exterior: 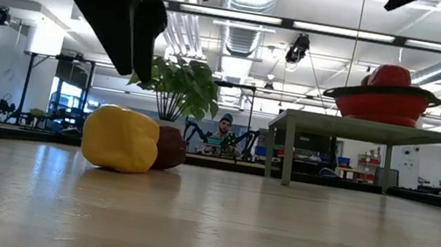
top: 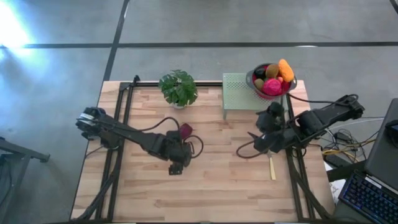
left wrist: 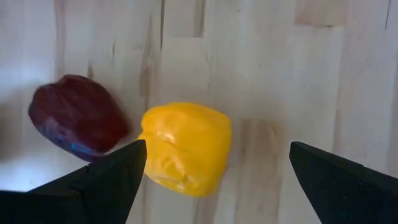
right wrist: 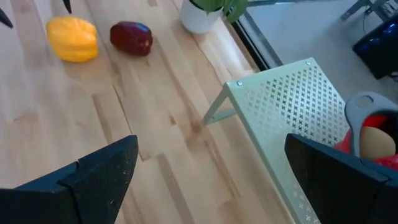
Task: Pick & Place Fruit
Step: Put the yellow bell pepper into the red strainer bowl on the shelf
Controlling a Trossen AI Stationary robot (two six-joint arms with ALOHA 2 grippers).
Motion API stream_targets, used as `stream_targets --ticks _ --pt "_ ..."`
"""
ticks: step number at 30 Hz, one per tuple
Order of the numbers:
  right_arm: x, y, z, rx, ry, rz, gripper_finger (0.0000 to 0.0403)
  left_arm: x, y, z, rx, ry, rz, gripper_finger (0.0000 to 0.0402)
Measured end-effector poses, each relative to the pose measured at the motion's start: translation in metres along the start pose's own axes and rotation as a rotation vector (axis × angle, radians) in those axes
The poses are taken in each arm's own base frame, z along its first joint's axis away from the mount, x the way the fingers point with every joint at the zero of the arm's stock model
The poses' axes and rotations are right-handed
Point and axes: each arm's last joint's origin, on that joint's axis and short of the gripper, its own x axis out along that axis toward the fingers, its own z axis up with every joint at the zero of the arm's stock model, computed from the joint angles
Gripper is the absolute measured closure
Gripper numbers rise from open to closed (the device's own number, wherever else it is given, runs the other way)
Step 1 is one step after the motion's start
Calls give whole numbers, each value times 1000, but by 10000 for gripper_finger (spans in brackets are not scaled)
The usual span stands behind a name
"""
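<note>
A yellow fruit (left wrist: 186, 148) and a maroon fruit (left wrist: 78, 115) rest side by side on the wooden table near its middle. My left gripper (left wrist: 216, 152) hangs open above the yellow fruit (exterior: 120, 139), a finger on either side, touching nothing. In the high view that gripper (top: 176, 158) hides the yellow fruit, and the maroon fruit (top: 185, 130) shows just beyond it. My right gripper (top: 258, 140) hovers open and empty over the table's right part. A bowl (top: 272, 78) piled with red, orange and brown fruit sits on a pale green perforated stand (top: 237, 93) at the far right.
A potted leafy plant (top: 178, 88) stands at the far edge, left of the stand. A slim knife (top: 271, 167) lies on the table near my right gripper. Black rails run along the left and right table edges. Bare wood stretches across the near half.
</note>
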Motion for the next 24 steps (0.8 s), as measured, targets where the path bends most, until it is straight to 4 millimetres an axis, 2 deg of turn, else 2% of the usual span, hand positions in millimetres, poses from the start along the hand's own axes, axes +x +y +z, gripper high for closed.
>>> stream_targets --ticks 7,15,24 --pt "10 5 -8 -28 19 -20 3 14 15 -6 82 55 10 3" --pt "10 5 -6 -27 -11 -29 3 36 34 -15 97 97 -9 3" --pt "10 4 -5 -29 -32 -53 3 52 36 -20 97 65 -65 3"
